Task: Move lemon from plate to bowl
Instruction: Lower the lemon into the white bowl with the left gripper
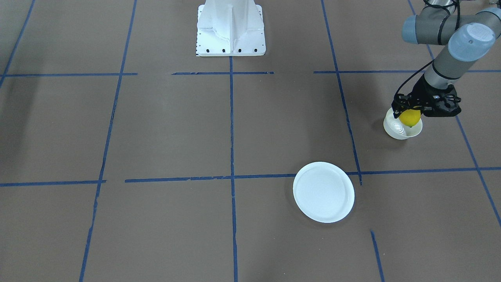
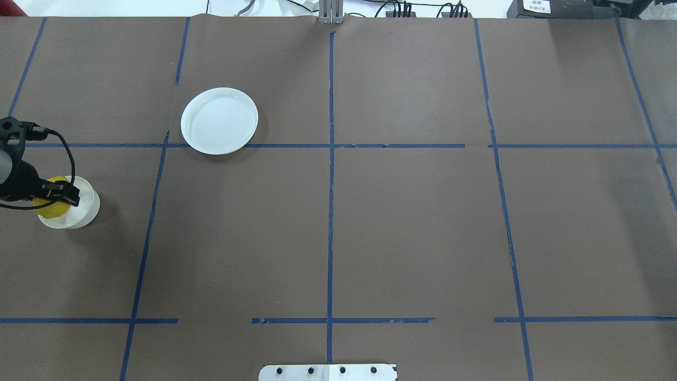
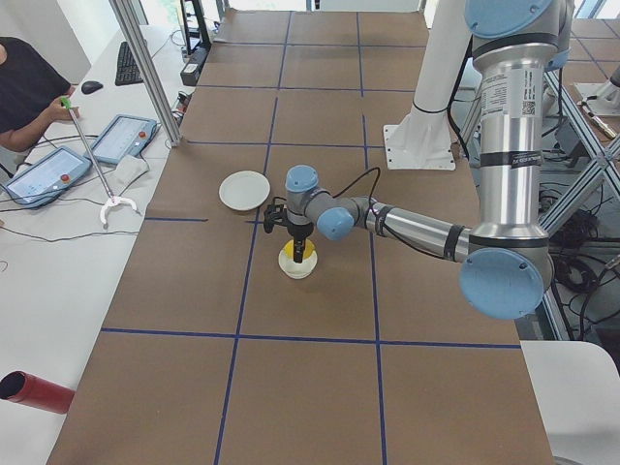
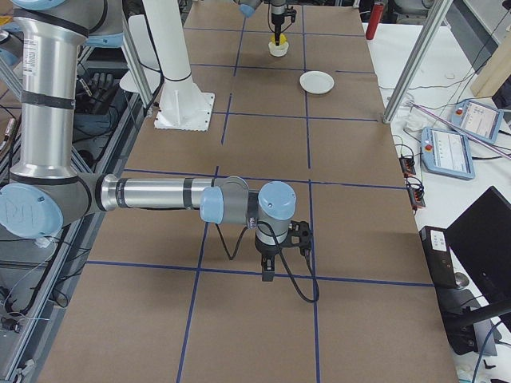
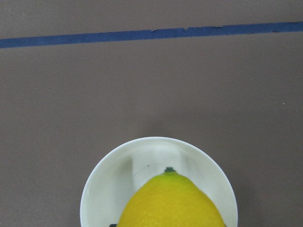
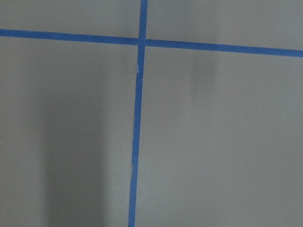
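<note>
My left gripper (image 1: 411, 112) is shut on the yellow lemon (image 1: 410, 118) and holds it just over the small deep white bowl (image 1: 394, 129), at the table's left side. In the overhead view the gripper (image 2: 54, 197) and the lemon (image 2: 50, 210) overlap the bowl's (image 2: 87, 207) left part. The left wrist view shows the lemon (image 5: 170, 204) with its green tip above the bowl (image 5: 102, 189). The flat white plate (image 1: 323, 192) lies bare, apart from the bowl; it also shows in the overhead view (image 2: 219, 120). My right gripper (image 4: 267, 271) hangs near the table at the far right; I cannot tell whether it is open.
The white robot base (image 1: 231, 29) stands at the table's middle edge. Blue tape lines (image 2: 330, 159) cross the brown table. An operator (image 3: 24, 82) sits beside tablets (image 3: 121, 138) on a side table. A red cylinder (image 3: 34, 392) lies off the table's near corner.
</note>
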`<state>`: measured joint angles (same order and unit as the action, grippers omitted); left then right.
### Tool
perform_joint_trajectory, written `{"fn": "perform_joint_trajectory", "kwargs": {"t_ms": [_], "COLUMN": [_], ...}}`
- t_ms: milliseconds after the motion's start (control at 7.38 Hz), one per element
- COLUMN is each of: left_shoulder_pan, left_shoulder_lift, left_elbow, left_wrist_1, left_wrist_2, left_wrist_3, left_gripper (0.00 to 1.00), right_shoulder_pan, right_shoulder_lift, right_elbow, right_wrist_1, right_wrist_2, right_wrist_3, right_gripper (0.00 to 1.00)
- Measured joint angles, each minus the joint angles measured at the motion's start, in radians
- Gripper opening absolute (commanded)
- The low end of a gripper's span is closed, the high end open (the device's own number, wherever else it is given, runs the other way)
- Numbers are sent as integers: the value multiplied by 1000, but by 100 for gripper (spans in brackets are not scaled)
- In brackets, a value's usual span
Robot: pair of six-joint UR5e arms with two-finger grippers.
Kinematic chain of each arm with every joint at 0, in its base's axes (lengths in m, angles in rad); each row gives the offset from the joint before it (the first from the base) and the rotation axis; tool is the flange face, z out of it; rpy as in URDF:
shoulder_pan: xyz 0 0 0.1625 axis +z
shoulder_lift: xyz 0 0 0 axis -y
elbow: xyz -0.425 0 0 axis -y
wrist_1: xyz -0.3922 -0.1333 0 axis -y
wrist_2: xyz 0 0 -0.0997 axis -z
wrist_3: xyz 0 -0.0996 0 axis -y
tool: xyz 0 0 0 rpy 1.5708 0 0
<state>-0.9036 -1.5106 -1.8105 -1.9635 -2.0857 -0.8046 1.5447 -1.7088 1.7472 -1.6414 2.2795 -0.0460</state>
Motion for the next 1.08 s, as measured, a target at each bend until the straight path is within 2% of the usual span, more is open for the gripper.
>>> {"fn": "perform_joint_trajectory", "kwargs": {"t_ms": [406, 542, 677, 1083], "left_shoulder_pan": [0, 0, 0, -1], "left_shoulder_lift": [-2, -2, -2, -2], "left_elbow": [-1, -2, -3, -9], "left_wrist_1": [0, 0, 0, 1], "left_wrist_2": [0, 0, 0, -1], "left_wrist_3": [2, 2, 2, 2], "left_gripper": [73, 84, 100, 100], "right_shoulder_pan": [0, 0, 0, 0], "right_shoulder_lift": [0, 0, 0, 0], "right_elbow": [0, 0, 0, 0], "right_wrist_1": [0, 0, 0, 0], "right_wrist_2": [0, 0, 0, 0], "right_wrist_3": [0, 0, 0, 0], "right_gripper": [100, 100, 100, 100]}}
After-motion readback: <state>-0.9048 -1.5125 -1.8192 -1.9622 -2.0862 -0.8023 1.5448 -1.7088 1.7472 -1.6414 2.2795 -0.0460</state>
